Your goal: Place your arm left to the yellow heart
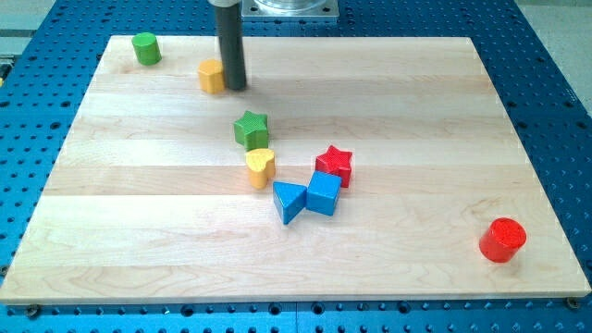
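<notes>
The yellow heart [261, 167] lies near the middle of the wooden board [139, 231], just below a green star [251, 129]. My tip [234, 88] stands near the view's top, well above the heart and slightly to its left. The tip is right beside a yellow block [212, 76], touching or nearly touching that block's right side.
A red star [334, 165], a blue cube [324, 194] and a blue triangle [289, 201] cluster to the right of and below the heart. A green cylinder [145, 48] stands at the top left. A red cylinder [502, 240] stands at the bottom right.
</notes>
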Controlling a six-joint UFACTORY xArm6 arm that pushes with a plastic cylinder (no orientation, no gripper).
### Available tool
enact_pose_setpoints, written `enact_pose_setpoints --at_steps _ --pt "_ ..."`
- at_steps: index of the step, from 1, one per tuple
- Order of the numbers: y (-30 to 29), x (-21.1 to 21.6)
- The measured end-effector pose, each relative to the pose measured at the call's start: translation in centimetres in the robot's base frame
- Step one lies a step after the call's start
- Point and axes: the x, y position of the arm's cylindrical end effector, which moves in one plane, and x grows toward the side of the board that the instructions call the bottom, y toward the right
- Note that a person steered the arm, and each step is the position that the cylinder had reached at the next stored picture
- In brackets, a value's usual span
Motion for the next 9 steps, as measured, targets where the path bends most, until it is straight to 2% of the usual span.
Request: enact_pose_setpoints --at_steps 1,2,4,5,6,7,8,9 --pt "-1.5 0.6" --pt "-1.5 3.7" --pt "-2.1 0.7" --pt "-4.7 0.6" --pt "-4.7 4.0" --pt "-4.8 12.2" --pt "0.5 16.3" --pt "8.4 16.0"
